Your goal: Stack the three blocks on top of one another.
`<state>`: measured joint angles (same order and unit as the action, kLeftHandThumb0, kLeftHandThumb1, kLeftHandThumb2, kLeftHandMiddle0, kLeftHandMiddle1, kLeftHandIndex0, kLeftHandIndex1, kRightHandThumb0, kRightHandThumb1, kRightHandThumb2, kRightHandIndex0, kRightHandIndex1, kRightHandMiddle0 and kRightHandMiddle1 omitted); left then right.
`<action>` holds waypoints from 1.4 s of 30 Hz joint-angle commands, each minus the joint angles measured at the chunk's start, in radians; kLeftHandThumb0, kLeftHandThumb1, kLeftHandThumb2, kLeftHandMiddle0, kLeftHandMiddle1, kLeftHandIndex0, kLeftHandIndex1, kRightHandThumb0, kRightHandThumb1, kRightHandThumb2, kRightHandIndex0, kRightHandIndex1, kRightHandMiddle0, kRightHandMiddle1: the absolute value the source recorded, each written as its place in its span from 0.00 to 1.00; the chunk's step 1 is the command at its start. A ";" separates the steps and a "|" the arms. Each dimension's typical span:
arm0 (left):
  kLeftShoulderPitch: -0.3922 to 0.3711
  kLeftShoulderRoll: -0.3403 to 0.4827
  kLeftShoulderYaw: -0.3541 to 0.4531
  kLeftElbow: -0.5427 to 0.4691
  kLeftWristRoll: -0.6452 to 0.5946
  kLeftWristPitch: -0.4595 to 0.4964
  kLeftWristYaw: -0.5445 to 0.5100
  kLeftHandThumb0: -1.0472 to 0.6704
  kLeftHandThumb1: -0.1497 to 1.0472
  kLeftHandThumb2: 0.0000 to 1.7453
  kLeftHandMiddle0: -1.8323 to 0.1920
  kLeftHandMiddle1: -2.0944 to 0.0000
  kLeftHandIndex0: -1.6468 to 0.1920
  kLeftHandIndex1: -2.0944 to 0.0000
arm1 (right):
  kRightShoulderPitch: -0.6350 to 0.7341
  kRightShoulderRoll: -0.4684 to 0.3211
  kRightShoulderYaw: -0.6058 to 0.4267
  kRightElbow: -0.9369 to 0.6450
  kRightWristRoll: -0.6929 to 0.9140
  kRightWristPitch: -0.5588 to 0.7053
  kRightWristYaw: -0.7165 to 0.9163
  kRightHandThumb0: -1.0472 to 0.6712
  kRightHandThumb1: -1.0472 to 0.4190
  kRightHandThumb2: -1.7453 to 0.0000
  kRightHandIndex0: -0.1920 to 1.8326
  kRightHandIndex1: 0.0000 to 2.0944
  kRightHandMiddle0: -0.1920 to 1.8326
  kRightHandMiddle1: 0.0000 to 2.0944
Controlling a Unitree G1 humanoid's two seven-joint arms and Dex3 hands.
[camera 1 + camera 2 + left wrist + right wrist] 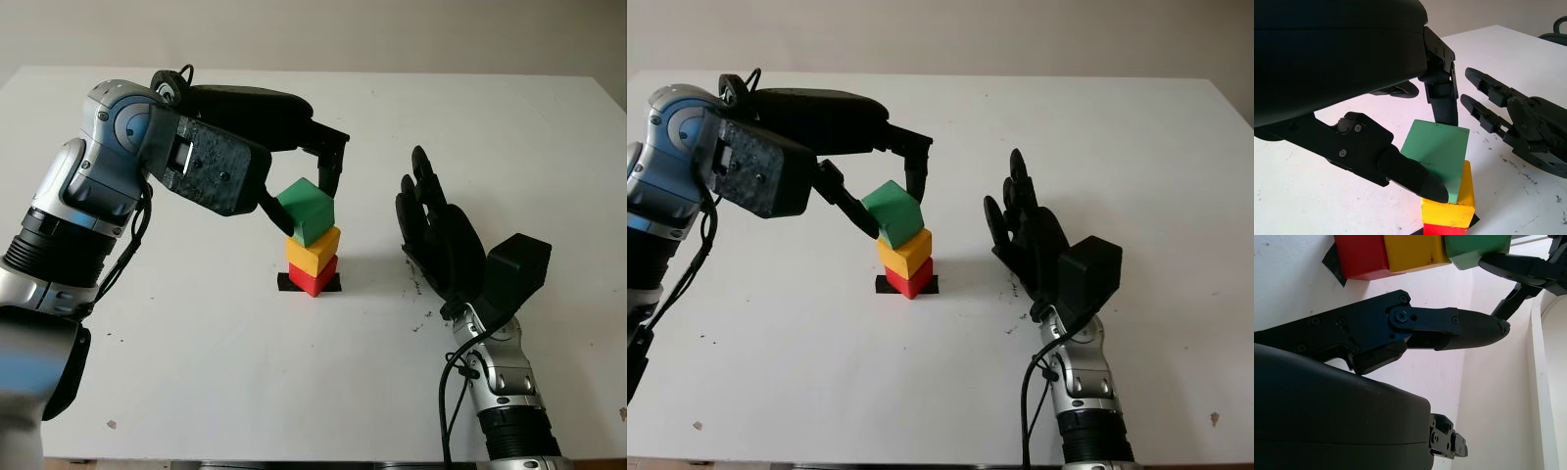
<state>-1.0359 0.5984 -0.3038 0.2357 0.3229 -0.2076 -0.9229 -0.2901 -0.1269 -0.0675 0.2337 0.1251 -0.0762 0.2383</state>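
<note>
We have the green block [306, 209] pinched in our left hand [312, 201], one finger on its side toward 9 o'clock and another on the far side toward 1 o'clock, and it sits tilted on top of the yellow block [314, 251]. The yellow block rests squarely on the red block [313, 277], which stands on a black marker patch [291, 284] near the middle of the white surface [196, 372]. So 2 of the 3 blocks are stacked and the last is touching down but not yet level.

Our right hand [436, 235] is open and holds nothing, standing upright at about 3 o'clock from the stack, a little apart from it.

We judge the blocks to be rigid, light painted cubes (wood or the like) with smooth, somewhat slick faces, so a grip on 2 opposite flat sides is the sound one. The stack is narrow and will likely tip under any sideways push, so the green block wants levelling before the fingers let go.
</note>
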 commanded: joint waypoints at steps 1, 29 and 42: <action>0.007 -0.007 -0.008 0.005 -0.002 0.005 -0.004 0.35 1.00 0.08 0.76 0.98 0.72 0.36 | 0.007 0.002 0.002 -0.011 -0.001 -0.013 -0.001 0.15 0.00 0.73 0.00 0.00 0.01 0.03; -0.008 -0.008 -0.042 0.002 0.021 0.044 -0.079 0.25 0.99 0.03 0.85 0.98 0.80 0.60 | 0.008 -0.008 0.007 -0.004 -0.005 0.004 0.004 0.14 0.00 0.73 0.00 0.00 0.01 0.03; -0.041 0.027 -0.046 -0.031 0.024 0.126 -0.226 0.26 0.92 0.02 0.97 0.98 0.86 0.98 | -0.003 -0.014 0.003 0.007 -0.008 0.012 0.009 0.13 0.00 0.75 0.00 0.00 0.02 0.03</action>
<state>-1.0538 0.6102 -0.3483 0.2218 0.3496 -0.0856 -1.1378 -0.2860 -0.1307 -0.0575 0.2361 0.1142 -0.0574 0.2436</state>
